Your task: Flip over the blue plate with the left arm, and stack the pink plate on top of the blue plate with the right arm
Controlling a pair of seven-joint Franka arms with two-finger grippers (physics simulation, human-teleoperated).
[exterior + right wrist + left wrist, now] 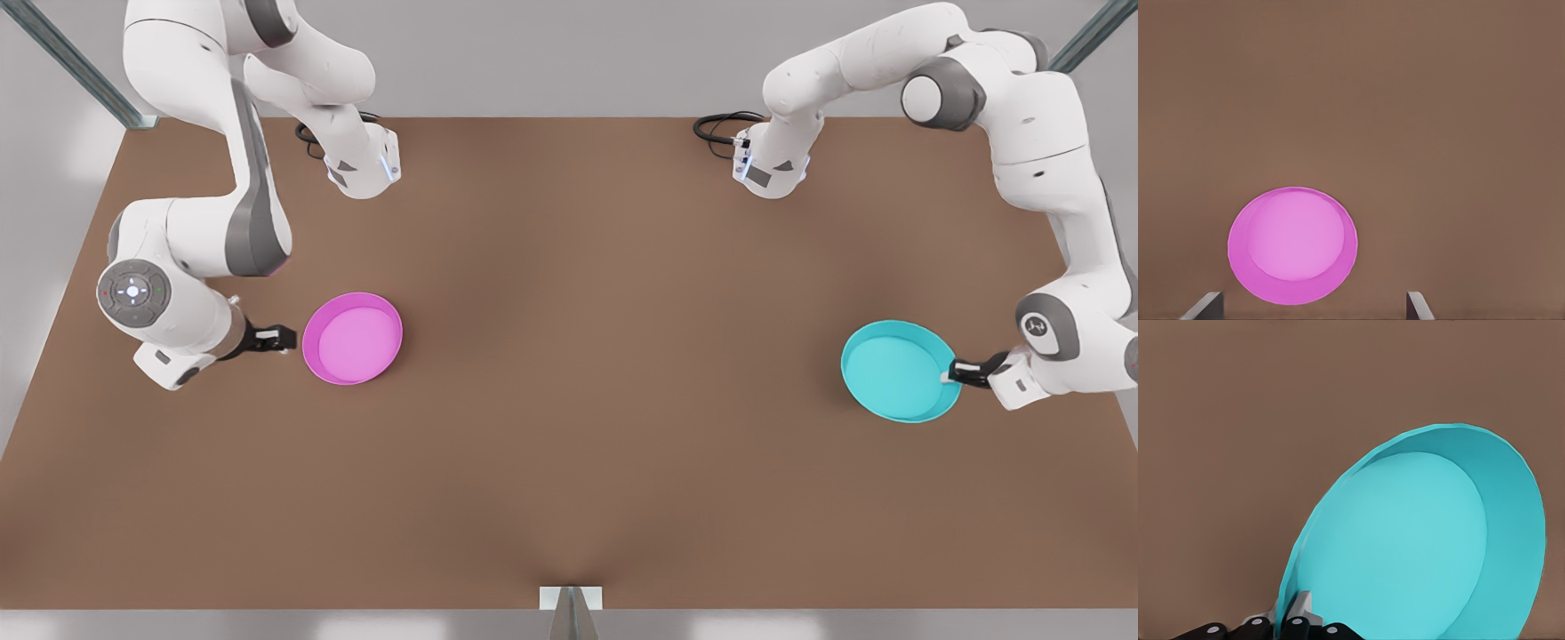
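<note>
The left pincer (949, 372) is pinching the rim of the blue plate (896, 370), which is sitting open side up on the brown tabletop (569, 427) at the front view's right. The right pincer (286, 339) is hovering spread just beside the pink plate (353, 339), lying open side up at the front view's left.

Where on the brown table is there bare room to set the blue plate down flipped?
The widest bare stretch of the brown table lies between the round magenta-pink plate and the round cyan plate. Crowding is at each plate's outer edge: the left gripper grips the cyan rim; the right gripper waits open.
</note>
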